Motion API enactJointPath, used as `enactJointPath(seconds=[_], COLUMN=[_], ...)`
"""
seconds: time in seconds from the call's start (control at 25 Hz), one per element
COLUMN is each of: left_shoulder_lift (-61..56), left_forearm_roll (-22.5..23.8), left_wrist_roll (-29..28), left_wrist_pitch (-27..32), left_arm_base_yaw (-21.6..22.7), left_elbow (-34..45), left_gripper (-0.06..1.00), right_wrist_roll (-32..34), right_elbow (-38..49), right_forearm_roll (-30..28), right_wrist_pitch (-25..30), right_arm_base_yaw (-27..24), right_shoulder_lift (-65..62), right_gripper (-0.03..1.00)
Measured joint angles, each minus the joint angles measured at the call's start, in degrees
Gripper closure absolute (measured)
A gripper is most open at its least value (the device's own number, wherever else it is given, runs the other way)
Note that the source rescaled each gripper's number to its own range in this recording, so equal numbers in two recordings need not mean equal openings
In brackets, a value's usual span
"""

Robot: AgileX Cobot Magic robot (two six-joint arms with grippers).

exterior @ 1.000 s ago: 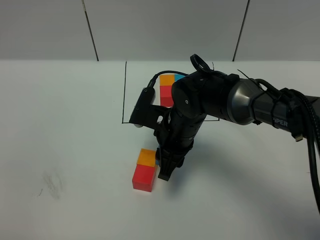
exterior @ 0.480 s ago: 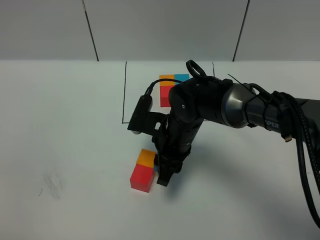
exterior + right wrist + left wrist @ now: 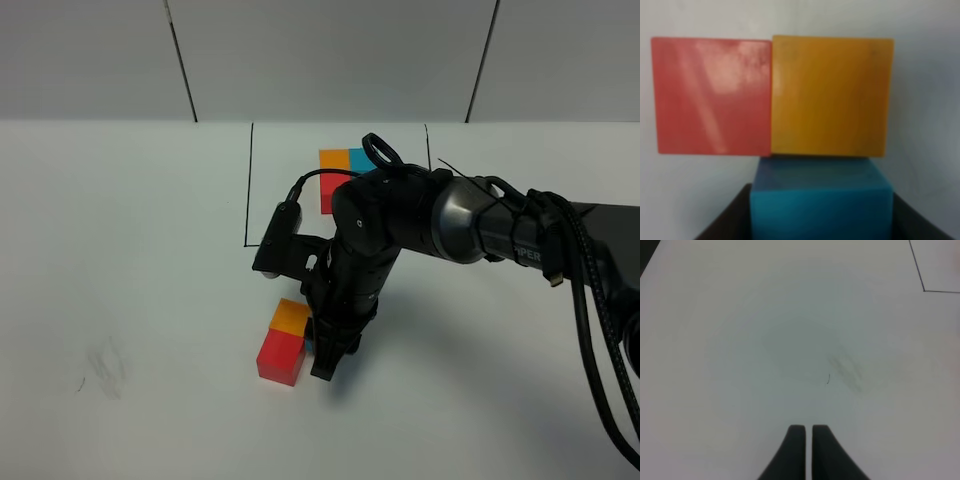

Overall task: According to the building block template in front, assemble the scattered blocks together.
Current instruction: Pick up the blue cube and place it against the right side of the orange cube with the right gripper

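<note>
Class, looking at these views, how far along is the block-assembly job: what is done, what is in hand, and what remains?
Done: the red cube and orange cube sit side by side, touching. In hand: the right gripper holds the blue cube between its jaws, pressed against the orange one. Left: release, and check the L against the template. The left gripper is shut and idle.

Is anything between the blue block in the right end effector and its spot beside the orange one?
Nothing visible. In the right wrist view the blue block sits between the right end effector's fingers, its face already against the orange block, which adjoins the red block. No gap or object shows between them.
</note>
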Motion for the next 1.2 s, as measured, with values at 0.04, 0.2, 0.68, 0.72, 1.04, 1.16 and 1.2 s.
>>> enactJointPath(seconds=[0.04,0.2,0.68,0.72,1.04,1.16,1.2], left_shoulder_lift=[0.0,0.0,0.0,0.0,0.0,0.0,0.0], left_forearm_roll=[0.0,0.0,0.0,0.0,0.0,0.0,0.0], left_wrist_roll=[0.0,0.0,0.0,0.0,0.0,0.0,0.0], left_wrist_pitch=[0.0,0.0,0.0,0.0,0.0,0.0,0.0], left_arm_base_yaw=[0.0,0.0,0.0,0.0,0.0,0.0,0.0], left_elbow=[0.0,0.0,0.0,0.0,0.0,0.0,0.0], left_gripper=[0.94,0.94,0.94,0.94,0.94,0.94,0.94], right_wrist_roll=[0.0,0.0,0.1,0.2,0.4,0.5,0.5], right_elbow=[0.0,0.0,0.0,0.0,0.0,0.0,0.0], right_forearm_roll=[0.1,0.1,0.2,0.2,-0.2,-0.3,-0.3], right_wrist_pitch=[-0.1,-0.4,-2.2,-2.4,-2.8,-2.8,-2.8], right_arm_base_yaw=[0.0,0.0,0.0,0.0,0.0,0.0,0.0], right_shoulder_lift=[0.0,0.0,2.2,2.2,2.2,2.2,2.2], right_gripper=[0.39,0.39,0.39,0.39,0.39,0.39,0.39])
